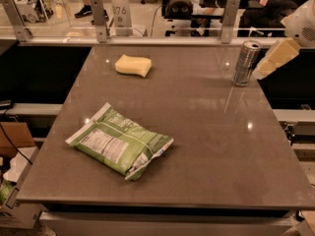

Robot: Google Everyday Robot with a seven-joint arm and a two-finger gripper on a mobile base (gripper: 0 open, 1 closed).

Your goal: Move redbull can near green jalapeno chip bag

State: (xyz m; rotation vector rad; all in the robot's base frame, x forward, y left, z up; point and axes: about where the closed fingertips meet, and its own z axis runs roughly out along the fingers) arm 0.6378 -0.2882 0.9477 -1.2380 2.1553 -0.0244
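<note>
A: Redbull can [245, 63] stands upright at the table's [206, 176] far right corner. Gripper [263, 69] is just beside it; open or closed, can't tell.
B: Risk?
A: A sideways bump topples it. Green jalapeno chip bag [119, 145] lies well apart.

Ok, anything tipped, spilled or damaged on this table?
Nothing stands out. The redbull can stands upright near the far right edge of the table, the green jalapeno chip bag lies flat and crinkled at front left with no spill, and the gripper hangs just right of the can.
</note>
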